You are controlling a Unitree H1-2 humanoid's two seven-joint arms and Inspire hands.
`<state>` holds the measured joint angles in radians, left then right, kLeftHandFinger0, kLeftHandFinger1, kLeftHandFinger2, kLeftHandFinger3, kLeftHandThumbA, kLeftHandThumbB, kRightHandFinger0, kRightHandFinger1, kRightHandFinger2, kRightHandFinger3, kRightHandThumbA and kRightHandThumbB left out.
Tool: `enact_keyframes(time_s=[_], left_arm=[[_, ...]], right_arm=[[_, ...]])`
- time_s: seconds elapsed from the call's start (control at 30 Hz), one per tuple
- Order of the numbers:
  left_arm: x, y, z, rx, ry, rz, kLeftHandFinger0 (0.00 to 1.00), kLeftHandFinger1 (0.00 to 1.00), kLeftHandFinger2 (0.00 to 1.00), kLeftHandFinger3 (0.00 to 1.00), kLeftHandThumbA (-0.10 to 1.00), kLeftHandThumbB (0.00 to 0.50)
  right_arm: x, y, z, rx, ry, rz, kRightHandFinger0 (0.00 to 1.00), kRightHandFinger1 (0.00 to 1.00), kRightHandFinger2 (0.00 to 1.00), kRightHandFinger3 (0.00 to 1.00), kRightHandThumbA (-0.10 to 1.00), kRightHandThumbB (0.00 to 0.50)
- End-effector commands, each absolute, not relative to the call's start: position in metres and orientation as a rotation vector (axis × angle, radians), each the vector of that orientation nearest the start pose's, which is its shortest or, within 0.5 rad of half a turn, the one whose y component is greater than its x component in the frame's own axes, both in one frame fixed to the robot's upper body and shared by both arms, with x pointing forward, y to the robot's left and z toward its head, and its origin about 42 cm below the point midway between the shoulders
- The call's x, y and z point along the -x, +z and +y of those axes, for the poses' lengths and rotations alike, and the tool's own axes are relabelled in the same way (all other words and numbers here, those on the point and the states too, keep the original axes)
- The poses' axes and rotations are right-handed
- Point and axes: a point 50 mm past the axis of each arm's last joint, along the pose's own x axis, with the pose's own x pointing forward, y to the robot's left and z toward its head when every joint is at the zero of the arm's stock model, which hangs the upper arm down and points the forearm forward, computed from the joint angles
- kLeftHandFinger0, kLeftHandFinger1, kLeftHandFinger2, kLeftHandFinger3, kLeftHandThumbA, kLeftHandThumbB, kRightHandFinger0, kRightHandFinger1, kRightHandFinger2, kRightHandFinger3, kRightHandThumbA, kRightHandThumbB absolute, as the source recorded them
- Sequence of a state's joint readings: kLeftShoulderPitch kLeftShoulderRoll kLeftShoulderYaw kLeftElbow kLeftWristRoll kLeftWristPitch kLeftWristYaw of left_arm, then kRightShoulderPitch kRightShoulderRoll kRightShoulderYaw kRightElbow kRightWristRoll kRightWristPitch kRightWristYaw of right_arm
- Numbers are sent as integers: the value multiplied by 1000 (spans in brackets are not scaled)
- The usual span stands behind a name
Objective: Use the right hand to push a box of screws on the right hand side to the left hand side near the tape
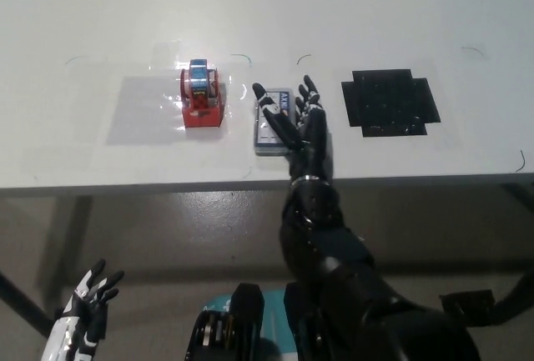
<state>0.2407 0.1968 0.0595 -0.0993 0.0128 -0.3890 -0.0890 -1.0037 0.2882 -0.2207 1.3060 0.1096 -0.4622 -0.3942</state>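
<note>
Because the task is a push and not a lift, the right hand (302, 123) lies flat with spread fingers against the box (269, 123), holding nothing, so the box sits just beside the tape (200, 98), while the left hand (83, 315) rests low, open.
</note>
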Motion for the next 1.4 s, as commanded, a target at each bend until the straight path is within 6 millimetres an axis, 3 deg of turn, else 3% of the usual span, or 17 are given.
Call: enact_keyframes(time_s=[0.0,0.3,0.37,0.43,0.63,0.8,0.87,1.03,1.37], left_arm=[[-199,111,290,-258,-46,-293,968,942,864,1000,926,79],[-196,109,291,-236,-49,-282,998,948,854,1000,925,84],[-196,110,292,-251,-50,-283,994,940,855,1000,940,81],[-197,109,292,-250,-51,-286,992,937,850,1000,939,80],[-199,110,292,-258,-52,-283,1000,964,845,1000,951,86],[-200,110,291,-266,-54,-297,1000,923,819,1000,964,78],[-200,111,291,-265,-58,-298,983,919,817,1000,975,80],[-200,111,291,-259,-58,-296,999,920,806,1000,981,93],[-201,114,291,-257,-66,-284,1000,940,847,1000,992,108]], right_arm=[[-492,198,20,-364,-149,8,1000,1000,1000,1000,1000,313],[-484,204,39,-457,-192,48,1000,1000,1000,1000,1000,236],[-483,207,43,-484,-194,53,1000,1000,1000,1000,1000,251],[-483,211,46,-482,-197,52,1000,1000,1000,1000,1000,231],[-486,217,49,-509,-208,65,1000,1000,1000,1000,1000,232],[-485,216,50,-491,-190,59,1000,1000,1000,1000,1000,247],[-484,215,53,-476,-152,57,1000,1000,1000,1000,1000,273],[-483,216,58,-431,-103,33,1000,1000,1000,1000,1000,284],[-484,217,59,-402,54,-19,1000,1000,1000,1000,1000,263]])
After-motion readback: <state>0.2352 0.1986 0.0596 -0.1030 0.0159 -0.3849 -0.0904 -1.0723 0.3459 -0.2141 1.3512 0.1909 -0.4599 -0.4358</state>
